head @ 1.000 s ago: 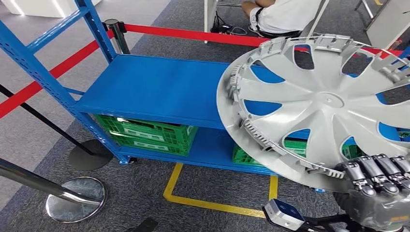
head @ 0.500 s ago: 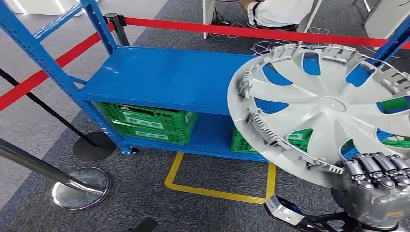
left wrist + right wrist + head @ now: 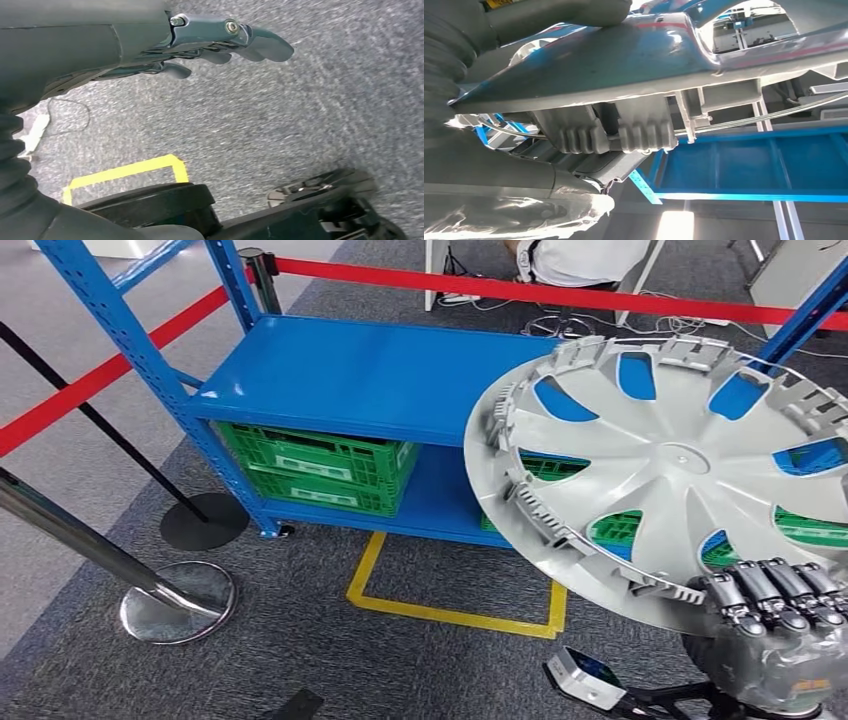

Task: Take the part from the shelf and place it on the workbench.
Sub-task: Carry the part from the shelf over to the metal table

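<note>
At the far left of the head view a chrome stanchion (image 3: 150,595) leans over its round base on the grey carpet floor (image 3: 300,660), and a black post (image 3: 190,510) stands on a dark disc just behind it. Red barrier tape (image 3: 90,385) runs from the left edge back to another post and then across the rear. Next comes the blue shelf (image 3: 380,375), its upper deck bare, with green crates (image 3: 320,472) on the lower deck. A yellow floor marking (image 3: 450,615) outlines a box on the carpet in front of the shelf.

The part (image 3: 680,475) is a large silver-grey wheel cover, held off the shelf and up in the air in front of its right end. It is tilted, its ribbed inner side turned toward the camera, with curved spokes, oval cutouts showing blue and green behind, a small hub at the centre and clips along the rim. The right hand (image 3: 775,605) grasps its lower rim, dark fingers (image 3: 760,590) hooked over the edge; the right wrist view shows the part (image 3: 634,65) close against that hand (image 3: 614,137).

In the left wrist view the left hand (image 3: 220,42) hangs over the carpet, fingers loosely extended and holding nothing.
</note>
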You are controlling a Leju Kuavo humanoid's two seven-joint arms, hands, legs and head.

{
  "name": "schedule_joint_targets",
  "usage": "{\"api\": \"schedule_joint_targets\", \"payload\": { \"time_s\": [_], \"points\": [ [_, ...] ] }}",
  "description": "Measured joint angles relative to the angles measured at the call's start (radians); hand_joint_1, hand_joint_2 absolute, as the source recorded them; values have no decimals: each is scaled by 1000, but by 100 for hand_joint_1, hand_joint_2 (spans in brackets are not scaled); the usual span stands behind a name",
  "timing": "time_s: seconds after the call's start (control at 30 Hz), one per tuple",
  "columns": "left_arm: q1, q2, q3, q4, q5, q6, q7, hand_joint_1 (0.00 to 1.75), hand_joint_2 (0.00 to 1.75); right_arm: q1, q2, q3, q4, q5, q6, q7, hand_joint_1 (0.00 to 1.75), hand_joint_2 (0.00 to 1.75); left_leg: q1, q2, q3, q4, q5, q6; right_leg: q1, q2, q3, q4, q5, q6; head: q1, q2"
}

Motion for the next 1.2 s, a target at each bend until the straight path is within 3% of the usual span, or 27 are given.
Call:
{"api": "schedule_joint_targets", "payload": {
  "time_s": [0.07,0.13,0.17,0.23,0.3,0.33,0.37,0.4,0.47,0.53,0.57,0.63,0.7,0.8,0.83,0.87,0.9,0.93,0.97,1.0,1.07,1.13,1.17,1.2],
  "points": [
    [0,0,1,0,0,1,-4,0,175,0,0,-3,0,0,0,-9,175,175,-1,0,-9,1,19,-8,4,3,38,-67,-19,-4,0,0],
    [2,2,2,0,0,0,-10,0,175,1,0,-6,0,0,0,-13,175,175,-2,-1,-16,-3,31,-16,2,3,23,-66,-8,-14,0,0],
    [4,3,3,0,0,0,-12,0,175,1,0,-8,0,0,0,-13,175,175,-2,-2,-24,6,17,-22,0,2,14,-65,0,-21,-3,0],
    [5,6,4,0,1,-2,-15,0,175,2,0,-13,0,0,0,-13,175,175,1,-3,-53,88,-64,-33,-4,-2,-5,-62,16,-37,-9,0],
    [5,8,4,0,1,-3,-17,0,175,5,0,-18,0,0,0,-11,175,175,3,-2,-88,228,-152,-39,-1,-5,-30,-54,30,-46,-13,0],
    [5,8,4,0,2,-3,-17,0,175,6,0,-19,1,0,0,-9,175,175,4,-2,-95,280,-168,-39,1,-6,-44,-50,38,-48,-13,0],
    [5,9,5,0,2,-3,-17,0,175,7,0,-20,1,0,0,-6,175,175,3,-2,-88,302,-160,-37,4,-6,-58,-47,46,-49,-14,0],
    [5,9,5,0,2,-3,-17,0,175,8,0,-20,2,0,0,-2,175,175,2,-2,-65,289,-135,-32,7,-6,-72,-44,54,-50,-13,0],
    [4,10,7,0,2,-3,-17,0,175,12,0,-21,2,0,0,5,175,175,-4,-2,28,175,-92,-14,12,-4,-94,-40,70,-49,-13,0],
    [0,11,8,0,2,-2,-19,0,175,16,0,-22,1,0,0,8,175,175,-10,-1,116,42,-99,-2,15,-5,-107,-38,85,-42,-13,0],
    [-1,11,9,0,2,-1,-20,0,175,16,0,-23,1,0,0,8,175,175,-12,-1,137,5,-109,0,15,-6,-113,-38,93,-36,-13,0],
    [0,11,10,0,2,1,-21,0,175,18,0,-27,1,0,0,5,175,175,-11,-1,131,-16,-103,3,13,-7,-126,-36,106,-24,-13,0],
    [4,11,11,0,2,3,-21,0,175,21,0,-33,0,0,0,0,175,175,-7,2,113,-20,-85,13,12,-5,-147,-5,66,-12,-10,0],
    [5,11,12,0,2,5,-23,0,175,23,0,-43,0,0,0,-9,175,175,-6,4,81,-21,-56,22,9,-4,-187,164,-70,2,-5,0],
    [5,11,12,0,2,6,-24,0,175,23,0,-46,0,0,0,-11,175,175,-7,4,68,-20,-45,22,8,-4,-192,218,-88,4,-5,0],
    [5,12,12,0,2,7,-24,0,175,23,0,-50,0,0,0,-13,175,175,-7,5,54,-20,-33,21,8,-4,-185,247,-80,6,-5,0],
    [5,12,12,0,2,7,-24,0,175,23,0,-53,0,0,0,-14,175,175,-8,5,38,-18,-21,20,8,-4,-164,245,-51,7,-5,0],
    [5,12,12,0,2,8,-24,0,175,23,0,-56,0,0,0,-14,175,175,-7,5,22,-16,-9,18,8,-4,-126,208,-16,7,-5,0],
    [5,12,12,0,2,8,-24,0,175,22,0,-59,0,0,0,-15,175,175,-8,4,7,-13,2,14,8,-4,-73,141,0,7,-5,0],
    [5,12,12,0,2,8,-24,0,175,22,0,-61,-1,0,0,-14,175,175,-8,3,-5,-8,12,10,9,-3,-12,54,-4,4,-5,0],
    [5,13,12,0,2,10,-25,0,175,23,0,-63,-2,0,0,-13,175,175,-10,2,-15,-5,33,2,12,-1,59,-64,-33,-9,-5,0],
    [7,14,12,0,2,11,-25,0,175,24,0,-65,-2,0,0,-12,175,175,-9,1,-20,-7,51,-8,13,1,52,-75,-28,-26,-4,0],
    [8,15,12,0,2,11,-25,0,175,24,0,-66,-2,0,0,-12,175,175,-9,-1,-26,-1,43,-14,12,0,42,-73,-20,-33,-3,0],
    [10,15,12,0,2,11,-25,0,175,24,0,-67,-2,0,1,-12,175,175,-8,-2,-35,19,13,-22,10,-2,30,-71,-9,-43,-6,0]
  ]
}}
